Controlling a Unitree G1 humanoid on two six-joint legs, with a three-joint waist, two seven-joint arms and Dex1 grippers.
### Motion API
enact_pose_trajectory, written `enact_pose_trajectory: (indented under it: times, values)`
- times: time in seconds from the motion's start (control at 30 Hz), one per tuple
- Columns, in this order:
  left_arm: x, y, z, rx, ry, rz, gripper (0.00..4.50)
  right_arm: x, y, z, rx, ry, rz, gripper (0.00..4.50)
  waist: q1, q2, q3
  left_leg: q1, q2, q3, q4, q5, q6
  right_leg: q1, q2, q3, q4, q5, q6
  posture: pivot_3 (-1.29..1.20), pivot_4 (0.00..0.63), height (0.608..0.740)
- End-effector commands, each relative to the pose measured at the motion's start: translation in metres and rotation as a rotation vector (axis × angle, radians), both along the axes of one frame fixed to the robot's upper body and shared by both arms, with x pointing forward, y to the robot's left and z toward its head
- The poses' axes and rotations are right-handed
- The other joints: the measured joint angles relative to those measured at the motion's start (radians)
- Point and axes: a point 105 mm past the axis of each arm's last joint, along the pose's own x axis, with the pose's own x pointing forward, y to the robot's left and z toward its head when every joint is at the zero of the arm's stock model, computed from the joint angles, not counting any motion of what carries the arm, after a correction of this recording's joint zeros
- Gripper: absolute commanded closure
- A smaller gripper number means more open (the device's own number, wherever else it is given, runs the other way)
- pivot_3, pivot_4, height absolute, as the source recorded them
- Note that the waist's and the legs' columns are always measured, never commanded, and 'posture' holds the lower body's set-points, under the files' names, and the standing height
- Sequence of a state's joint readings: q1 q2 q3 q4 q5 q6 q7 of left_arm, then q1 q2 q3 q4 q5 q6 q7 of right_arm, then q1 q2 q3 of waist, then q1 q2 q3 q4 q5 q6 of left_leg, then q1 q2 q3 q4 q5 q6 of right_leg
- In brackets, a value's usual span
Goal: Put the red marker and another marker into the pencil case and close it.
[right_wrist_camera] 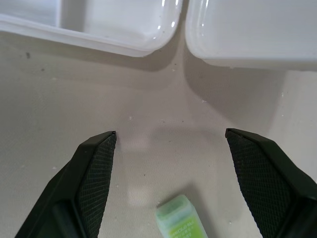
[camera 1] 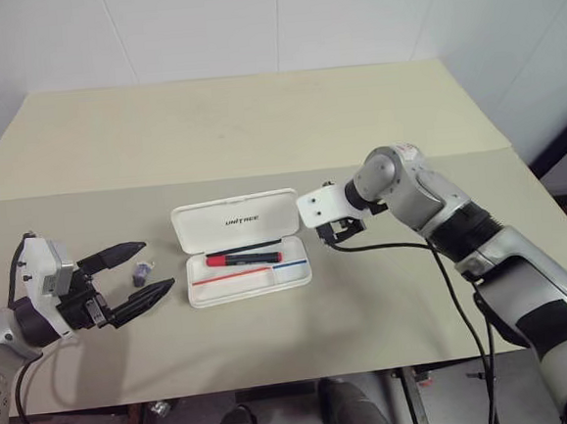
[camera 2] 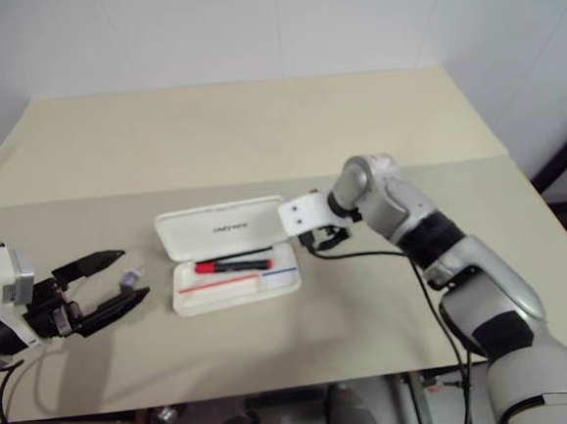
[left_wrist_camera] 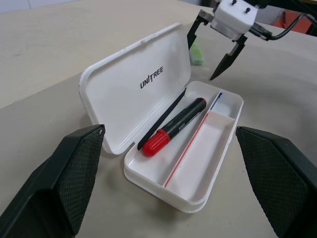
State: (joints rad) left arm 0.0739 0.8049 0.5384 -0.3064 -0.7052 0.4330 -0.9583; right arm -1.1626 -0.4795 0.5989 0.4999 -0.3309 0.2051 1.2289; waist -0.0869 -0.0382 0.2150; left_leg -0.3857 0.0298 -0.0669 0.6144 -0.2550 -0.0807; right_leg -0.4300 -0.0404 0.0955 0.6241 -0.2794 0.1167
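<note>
pencil case (camera 1: 240,247) lies open near the middle of the beige table (camera 1: 257,126), lid tipped back toward the far side, dark lettering on the inside of the lid. tray has a red and a blue stripe and a divider. red marker (camera 1: 240,259) lies in the tray's rear compartment, along the hinge side, red cap toward the robot's left, black end toward its right. a thin black stick-like thing (left_wrist_camera: 161,119) lies right beside it against the lid, can't tell what it is. front compartment of the tray has nothing in it.

left gripper (camera 1: 131,274) sits low over the table on the robot's left of the case, pointing across at it, fingers spread wide, holding nothing. a small dark purple object (camera 1: 143,273) rests on the table between its fingertips, not touched as far as i can see.

right gripper (camera 1: 339,232) hangs just off the case's right end, tilted down toward the table, fingers wide apart, nothing in them. in the right wrist view a small light green object (right_wrist_camera: 181,216) lies on the table between the two fingers, near but apart from them, with the case's rounded corners just beyond. same green piece peeks out behind the lid in the left wrist view.
</note>
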Motion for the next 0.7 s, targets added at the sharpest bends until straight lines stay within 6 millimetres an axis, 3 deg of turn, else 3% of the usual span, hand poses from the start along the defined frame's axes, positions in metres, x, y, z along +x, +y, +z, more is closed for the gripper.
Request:
enact_pose_trajectory:
  times: [0.03, 0.4, 0.7]
  values:
    - [-0.002, -0.002, 0.007, 0.008, -0.045, -0.006, 0.0, 0.011, 0.004, 0.026, 0.184, -0.002, -0.126, 0.01, 0.002, 0.0, 0.0, 0.0, 0.0, 0.0, 0.0, 0.0, 0.0, 0.0, 0.0, 0.0, 0.001, 0.0, 0.0, 0.0, 0.15, 0.74]
    - [0.002, -0.009, 0.006, 0.001, -0.042, -0.038, 0.0, 0.036, -0.024, 0.031, 0.307, -0.069, -0.418, 0.01, 0.003, 0.0, 0.0, 0.0, 0.0, 0.0, 0.0, 0.0, 0.0, -0.001, 0.0, 0.0, 0.001, 0.0, 0.0, 0.0, 0.15, 0.74]
    - [0.004, -0.012, 0.004, -0.002, -0.039, -0.061, 0.0, 0.038, -0.032, 0.032, 0.526, -0.062, -0.67, 0.01, 0.001, 0.0, 0.0, 0.0, 0.0, 0.0, 0.0, 0.0, 0.0, -0.001, 0.0, 0.0, 0.002, 0.0, 0.0, 0.0, 0.15, 0.74]
